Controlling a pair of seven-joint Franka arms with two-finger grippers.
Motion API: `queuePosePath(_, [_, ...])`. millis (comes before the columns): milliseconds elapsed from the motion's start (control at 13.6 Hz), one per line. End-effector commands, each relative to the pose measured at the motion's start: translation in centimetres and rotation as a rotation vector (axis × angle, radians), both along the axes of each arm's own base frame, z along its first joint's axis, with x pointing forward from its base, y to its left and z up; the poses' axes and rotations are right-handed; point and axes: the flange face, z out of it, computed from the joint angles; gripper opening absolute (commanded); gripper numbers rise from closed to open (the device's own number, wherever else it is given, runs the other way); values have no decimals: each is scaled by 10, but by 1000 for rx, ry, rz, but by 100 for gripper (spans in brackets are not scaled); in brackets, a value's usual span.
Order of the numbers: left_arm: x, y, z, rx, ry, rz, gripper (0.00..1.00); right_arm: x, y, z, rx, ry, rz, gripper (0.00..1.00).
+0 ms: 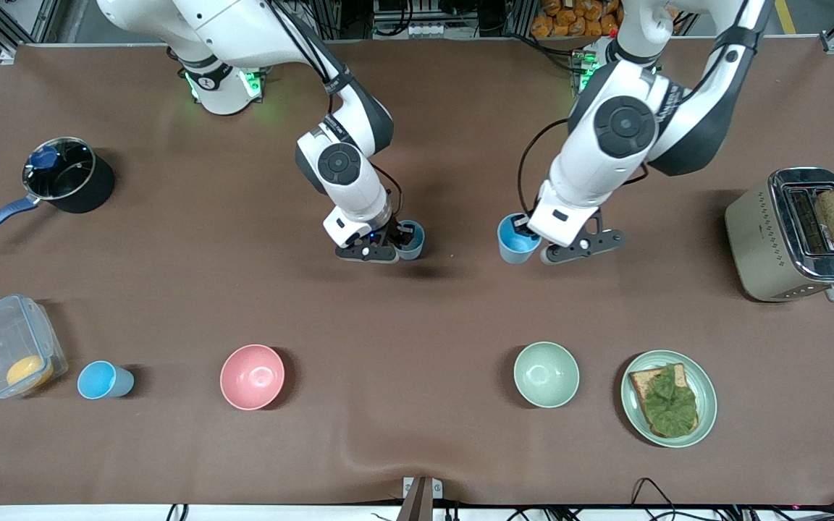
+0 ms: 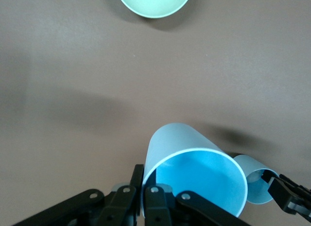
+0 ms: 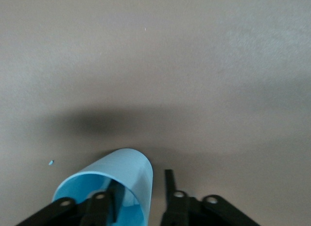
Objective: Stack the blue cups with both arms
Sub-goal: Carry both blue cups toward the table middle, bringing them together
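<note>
Front view, spare cup: a third blue cup (image 1: 104, 380) is standing near the front camera, between the lidded container (image 1: 11, 356) and the pink bowl (image 1: 252, 376).
Left gripper (image 1: 529, 235): clamping the rim of a blue cup (image 1: 517, 239) over mid-table.
Right gripper (image 1: 401, 239): fingers are straddling the wall of another blue cup (image 1: 411, 240), gap showing, grip unclear.

Both arms are chunky glossy white shells with black bands at the joints and round dark grey caps with a small centre dot. Black cables loop along the outside of each. The bases glow green. The right gripper (image 1: 397, 244) and left gripper (image 1: 529, 235) are black linkage-style pieces with silver screws at the pivots, just under a white wrist block.
</note>
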Motion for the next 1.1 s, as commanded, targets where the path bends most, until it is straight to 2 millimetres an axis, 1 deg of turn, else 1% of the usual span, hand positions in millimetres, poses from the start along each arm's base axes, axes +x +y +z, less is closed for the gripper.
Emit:
queuePosePath(0, [-1,-22,6,-38,-2,56,0,20,-6,43,-18,53,-29,61])
queuePosePath(147, [-6,-54,4,-55,-2,95,0,42,-16,82,-39,102,-48,64])
queuePosePath(221, [-4,-64,2,-58,2,129,0,51,-25,101,-44,116,-53,65])
queuePosePath(294, [-6,-75,2,-63,3,141,0,61,-37,119,-40,117,-65,70])
queuePosePath(368, [-6,-80,2,-66,3,148,0,71,-52,137,-31,107,-74,72])
queuePosePath(442, [-6,-82,0,-65,6,156,0,77,-62,155,-22,96,-62,85])
queuePosePath(515, [-7,-83,-4,-61,11,161,0,82,-76,169,-21,92,-52,100])
queuePosePath(589, [-13,-93,-8,-59,20,154,0,90,-96,186,-16,84,-47,100])
queuePosePath(736, [-25,-121,-24,-86,47,193,0,103,-139,215,-16,82,-8,100])
queuePosePath(810, [-32,-138,-29,-105,42,217,0,111,-164,231,-18,90,-4,100])
queuePosePath(883, [-35,-147,-41,-104,48,241,0,119,-194,246,-25,119,-14,100])
queuePosePath(957, [-39,-157,-48,-113,46,256,0,127,-226,261,-25,151,-30,100])
queuePosePath(1031, [-43,-165,-55,-120,45,268,0,127,-248,274,-35,160,-17,100])
